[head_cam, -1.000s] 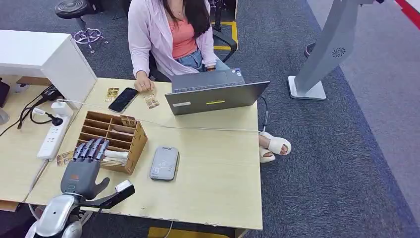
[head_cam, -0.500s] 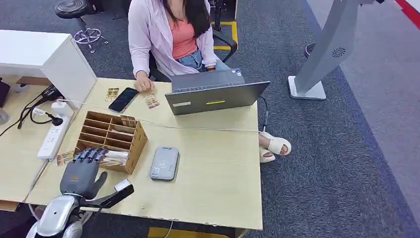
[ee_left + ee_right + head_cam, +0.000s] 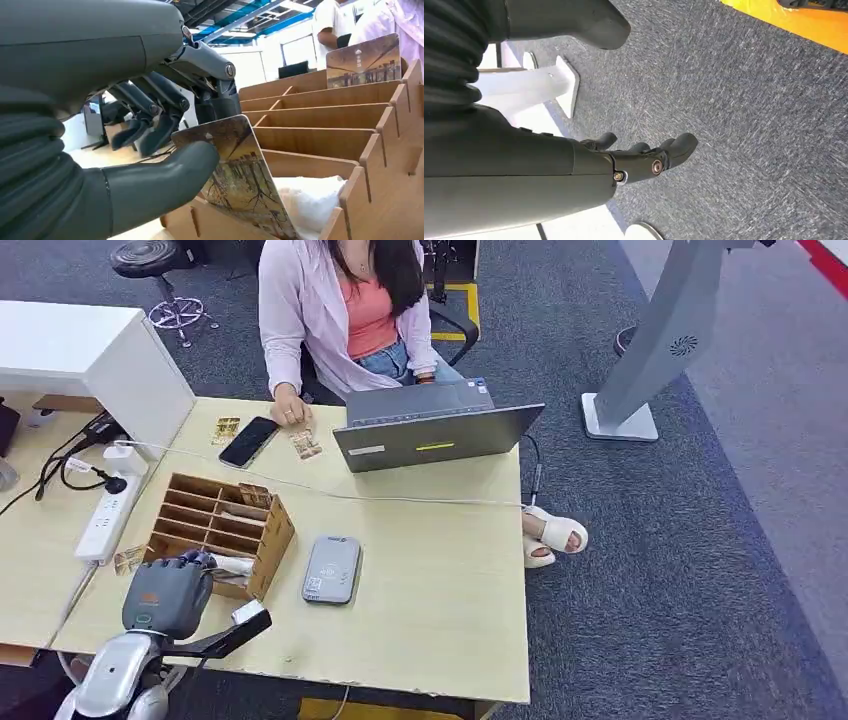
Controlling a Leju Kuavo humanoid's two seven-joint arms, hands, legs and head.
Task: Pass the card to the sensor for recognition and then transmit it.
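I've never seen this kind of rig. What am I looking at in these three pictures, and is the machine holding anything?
This is a humanoid robot. The head view looks down from its body at a desk; the other two views come from cameras at its wrists. Its left hand pinches a picture card between thumb and fingers at a wooden slotted organizer. Beside that lies a grey card reader. A person sits opposite behind a laptop. The right hand hangs over carpet, holding nothing.
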